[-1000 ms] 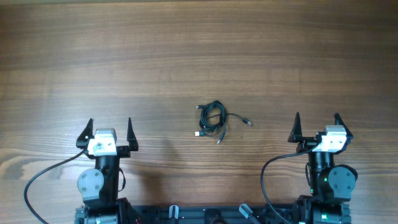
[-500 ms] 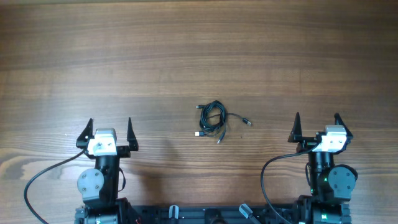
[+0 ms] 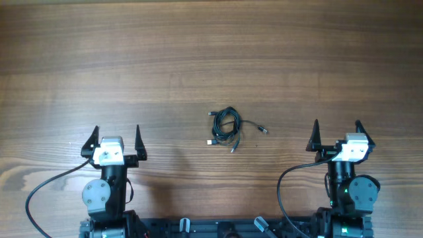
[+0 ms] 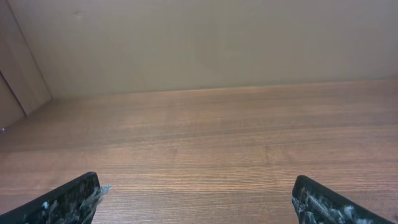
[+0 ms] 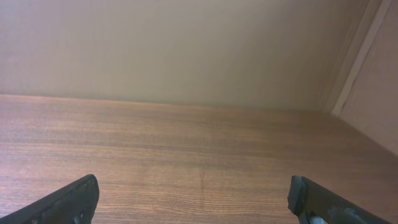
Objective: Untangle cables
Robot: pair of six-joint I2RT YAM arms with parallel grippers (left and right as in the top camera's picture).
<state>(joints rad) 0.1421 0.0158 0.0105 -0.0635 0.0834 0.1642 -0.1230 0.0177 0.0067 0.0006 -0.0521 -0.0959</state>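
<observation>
The cables (image 3: 227, 126) lie in one small tangled black bundle on the wooden table near its middle in the overhead view, with a silvery plug (image 3: 211, 142) at the lower left and a loose end (image 3: 262, 129) reaching right. My left gripper (image 3: 115, 136) is open and empty, far to the lower left of the bundle. My right gripper (image 3: 337, 131) is open and empty, to the right of it. The wrist views show only open fingertips, left (image 4: 198, 200) and right (image 5: 194, 198), over bare wood; the cables are out of view there.
Thicker black arm cables (image 3: 46, 188) loop beside each arm base at the front edge. A plain wall stands beyond the table in both wrist views (image 4: 205, 43).
</observation>
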